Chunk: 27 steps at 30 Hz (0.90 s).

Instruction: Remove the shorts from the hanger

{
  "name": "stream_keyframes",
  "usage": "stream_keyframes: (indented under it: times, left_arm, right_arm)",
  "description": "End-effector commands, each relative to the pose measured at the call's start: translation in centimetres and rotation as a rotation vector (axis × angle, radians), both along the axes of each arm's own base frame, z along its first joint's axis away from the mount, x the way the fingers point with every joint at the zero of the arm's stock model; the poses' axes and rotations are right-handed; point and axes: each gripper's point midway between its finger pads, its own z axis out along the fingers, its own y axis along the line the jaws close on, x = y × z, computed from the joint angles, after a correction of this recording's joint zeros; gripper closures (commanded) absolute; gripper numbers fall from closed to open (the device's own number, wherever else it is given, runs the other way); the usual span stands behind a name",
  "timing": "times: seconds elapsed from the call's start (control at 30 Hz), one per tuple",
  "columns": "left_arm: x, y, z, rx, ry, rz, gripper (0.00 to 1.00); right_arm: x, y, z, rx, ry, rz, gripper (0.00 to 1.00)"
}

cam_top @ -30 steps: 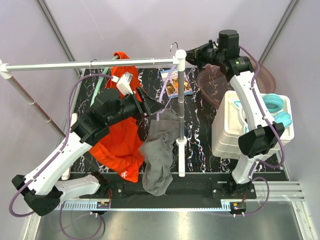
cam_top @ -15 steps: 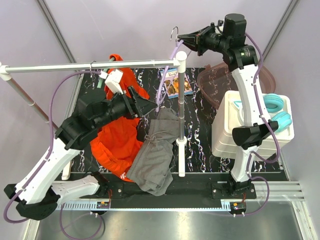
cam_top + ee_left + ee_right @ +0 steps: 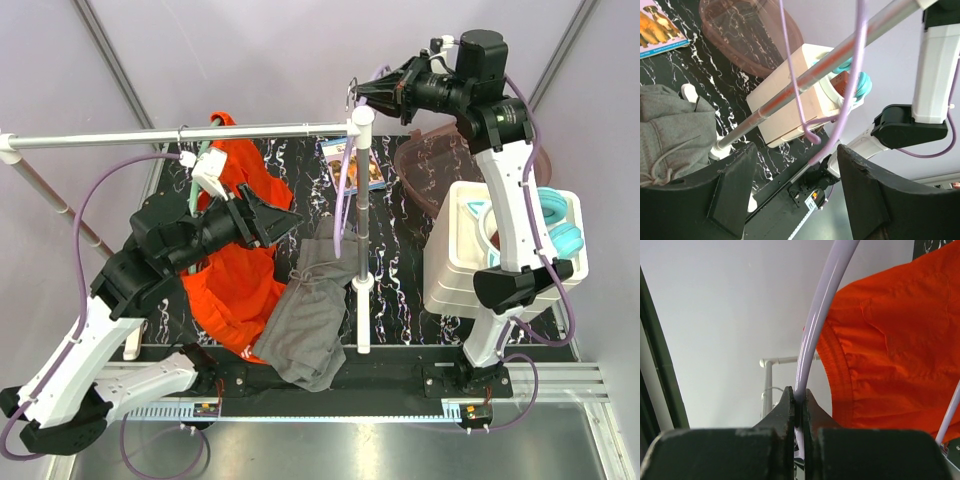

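Right claw (image 3: 799,401) pinches lilac hanger (image 3: 813,315) (up high); left claw (image 3: 795,186) spread, seemingly empty.

I can read no lettering from any camera. The title on the dog-cover booklet (image 3: 372,172) lying on the worktop (image 3: 400,250) is too small to make out, as is the white mark (image 3: 247,350) near the hem of the orange shorts (image 3: 235,285).
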Motion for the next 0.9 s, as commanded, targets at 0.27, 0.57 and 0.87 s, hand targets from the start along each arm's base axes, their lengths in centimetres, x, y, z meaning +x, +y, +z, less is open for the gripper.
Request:
stream_keyframes:
  times: [0.27,0.57,0.87]
  left_arm:
    - [-0.4,0.4,1.7,-0.052,-0.071,0.002,0.31]
    - [-0.7,0.3,1.5,-0.036,-0.090,-0.017,0.30]
    - [-1.2,0.8,0.7,-0.009,-0.081,-0.025,0.29]
  right_arm:
    - [-5.5,1.6,3.5,-0.011,-0.158,0.145,1.00]
    - [-6.3,2.1,1.5,-0.068,-0.142,0.167,1.00]
    - [-5.5,2.2,-0.8,-0.137,-0.143,0.158,0.87]
